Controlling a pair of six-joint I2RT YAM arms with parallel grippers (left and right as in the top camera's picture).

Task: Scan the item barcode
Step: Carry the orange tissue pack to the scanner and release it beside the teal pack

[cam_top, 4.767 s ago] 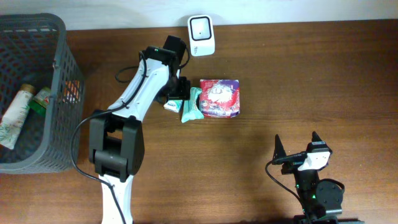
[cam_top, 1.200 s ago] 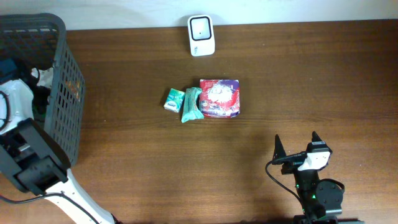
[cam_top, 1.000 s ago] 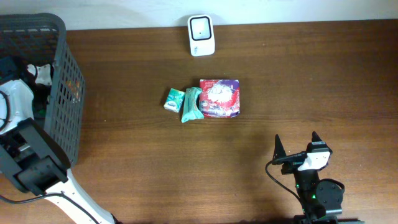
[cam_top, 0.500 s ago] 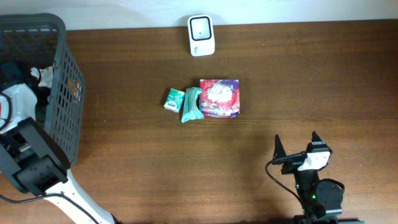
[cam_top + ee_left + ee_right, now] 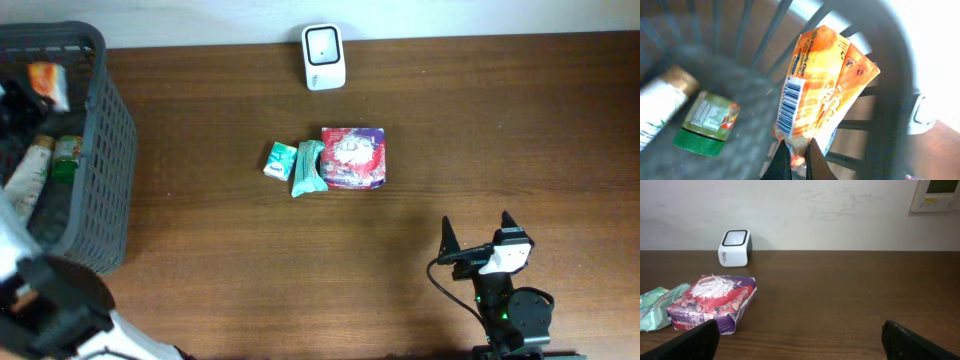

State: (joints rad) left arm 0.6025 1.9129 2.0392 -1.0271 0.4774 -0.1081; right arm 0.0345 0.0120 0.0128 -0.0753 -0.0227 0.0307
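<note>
Orange packet [image 5: 825,90] clamped by left pincer [image 5: 797,152], seemingly inside basket [image 5: 100,150]; right pincer [image 5: 800,325] gapes empty over brown table [image 5: 840,290].

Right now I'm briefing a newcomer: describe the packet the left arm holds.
Find the grey basket at the table's left end. There the left jaws pinch an orange packet; unlike the white tube and green-capped jar nearby, it shows a barcode.

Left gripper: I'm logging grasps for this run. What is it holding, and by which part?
The left gripper pinches the orange packet by its narrow lower end.
</note>
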